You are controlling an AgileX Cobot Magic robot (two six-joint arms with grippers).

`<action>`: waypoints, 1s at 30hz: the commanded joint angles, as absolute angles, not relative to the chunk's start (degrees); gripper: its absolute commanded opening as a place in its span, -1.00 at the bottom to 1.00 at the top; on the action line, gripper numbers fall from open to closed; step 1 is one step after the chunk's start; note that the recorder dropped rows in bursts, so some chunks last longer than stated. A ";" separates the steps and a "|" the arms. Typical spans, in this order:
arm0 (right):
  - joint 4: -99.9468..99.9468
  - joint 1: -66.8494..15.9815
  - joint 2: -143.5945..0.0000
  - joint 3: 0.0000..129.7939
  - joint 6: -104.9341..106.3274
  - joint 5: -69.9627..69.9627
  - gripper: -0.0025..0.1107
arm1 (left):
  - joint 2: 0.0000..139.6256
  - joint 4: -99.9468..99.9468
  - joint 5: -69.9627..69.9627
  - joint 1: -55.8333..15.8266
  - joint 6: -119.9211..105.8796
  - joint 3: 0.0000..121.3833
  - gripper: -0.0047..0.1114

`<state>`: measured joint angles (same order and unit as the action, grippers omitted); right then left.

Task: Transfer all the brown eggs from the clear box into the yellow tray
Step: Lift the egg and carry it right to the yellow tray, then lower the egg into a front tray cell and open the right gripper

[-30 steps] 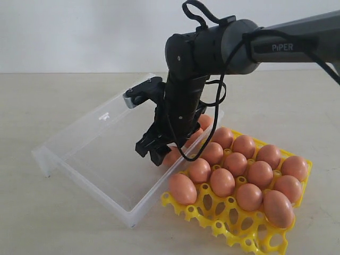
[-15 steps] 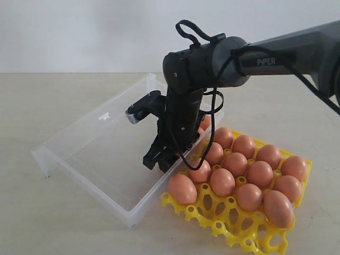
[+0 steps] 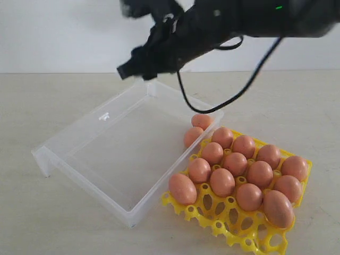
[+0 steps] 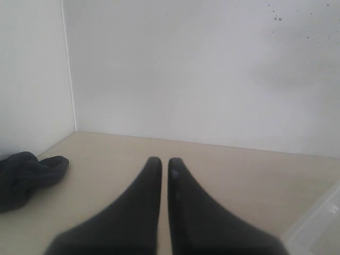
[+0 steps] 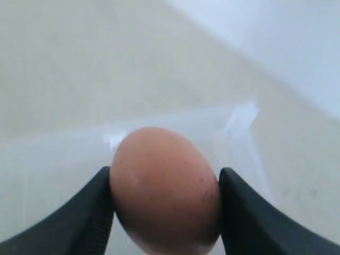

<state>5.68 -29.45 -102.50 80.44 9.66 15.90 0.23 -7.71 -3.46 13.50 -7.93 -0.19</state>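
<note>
My right gripper (image 5: 166,172) is shut on a speckled brown egg (image 5: 164,196), held high over the clear box (image 3: 122,154). In the exterior view that gripper (image 3: 130,68) is a dark blur above the box's far edge, and the held egg cannot be made out there. Two brown eggs (image 3: 202,121) (image 3: 193,135) lie in the box's right corner, next to the yellow tray (image 3: 169,202). Several brown eggs (image 3: 223,181) sit in the tray's cups. My left gripper (image 4: 165,162) is shut with nothing in it, and it is outside the exterior view.
The box stands tilted, its right edge against the tray. The tray's front row of cups (image 3: 234,234) holds only one egg. A dark cloth (image 4: 26,178) lies on the table in the left wrist view, where a corner of the clear box (image 4: 319,223) also shows.
The right arm has risen from the eggs in the box's corner, up and to the left, carrying one egg. Two eggs now lie in the box.
</note>
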 commanded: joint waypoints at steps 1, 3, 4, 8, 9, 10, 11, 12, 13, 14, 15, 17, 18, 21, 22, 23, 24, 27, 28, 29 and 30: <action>6.37 -29.14 -88.19 58.22 9.51 -19.36 -0.96 | 0.00 -7.70 -2.95 13.45 -8.07 0.00 -0.85; 16.26 -29.14 -83.71 45.69 15.28 -38.31 -0.96 | 0.00 -7.70 -2.95 13.45 -8.07 0.00 -0.85; 23.61 -29.14 -81.74 39.62 16.29 -49.07 -0.96 | 0.00 -7.70 -2.95 13.45 -8.07 0.00 -0.85; 12.30 -29.14 -79.40 28.80 5.16 -42.06 -0.96 | 0.00 -7.70 -2.95 13.45 -8.07 0.00 -0.85; 5.52 -29.14 -79.67 26.41 0.00 -41.27 -0.96 | 0.00 -7.70 -2.95 13.45 -8.07 0.00 -0.85; 0.35 -29.26 -80.08 24.06 -6.15 -42.78 -0.96 | 0.00 -7.70 -2.95 13.45 -8.07 0.00 -0.85; -0.76 -29.26 -80.57 22.66 -9.03 -43.69 -0.96 | 0.00 -7.70 -2.95 13.45 -8.07 0.00 -0.85; -1.01 -29.26 -80.92 21.47 -10.56 -44.76 -0.96 | 0.00 -7.70 -2.95 13.45 -8.07 0.00 -0.85; -1.01 -29.26 -81.54 20.37 -10.72 -45.37 -0.96 | 0.00 -7.70 -2.95 13.45 -8.07 0.00 -0.85; -0.88 -29.26 -82.13 19.52 -10.72 -45.70 -0.96 | 0.00 -7.70 -2.95 13.45 -8.07 0.00 -0.85; -0.88 -29.26 -82.91 18.60 -11.12 -45.66 -0.96 | 0.00 -7.70 -2.95 13.45 -8.07 0.00 -0.85; -2.39 -29.26 -84.64 17.09 -12.40 -45.66 -0.96 | 0.00 -7.70 -2.95 13.45 -8.07 0.00 -0.85; -4.54 -29.26 -85.66 16.39 -13.29 -46.01 -0.96 | 0.00 -7.70 -2.95 13.45 -8.07 0.00 -0.85; -10.10 -29.26 -88.66 15.12 -15.11 -47.70 -0.96 | 0.00 -7.70 -2.95 13.45 -8.07 0.00 -0.85; -10.85 -29.26 -89.60 15.02 -15.10 -48.57 -0.96 | 0.00 -7.70 -2.95 13.45 -8.07 0.00 -0.85; -10.96 -29.26 -90.58 15.02 -15.10 -48.69 -0.96 | 0.00 -7.70 -2.95 13.45 -8.07 0.00 -0.85; -10.96 -29.26 -91.42 15.02 -15.10 -49.28 -0.96 | 0.00 -7.70 -2.95 13.45 -8.07 0.00 -0.85; -10.96 -29.26 -94.49 15.02 -15.10 -50.20 -0.96 | 0.00 -7.70 -2.95 13.45 -8.07 0.00 -0.85; -10.96 -29.26 -95.63 15.02 -15.10 -50.50 -0.96 | 0.00 -7.70 -2.95 13.45 -8.07 0.00 -0.85; -10.96 -29.26 -96.78 15.02 -15.10 -50.99 -0.96 | 0.00 -7.70 -2.95 13.45 -8.07 0.00 -0.85; -10.96 -29.26 -97.65 15.02 -15.10 -51.69 -0.96 | 0.00 -7.70 -2.95 13.45 -8.07 0.00 -0.85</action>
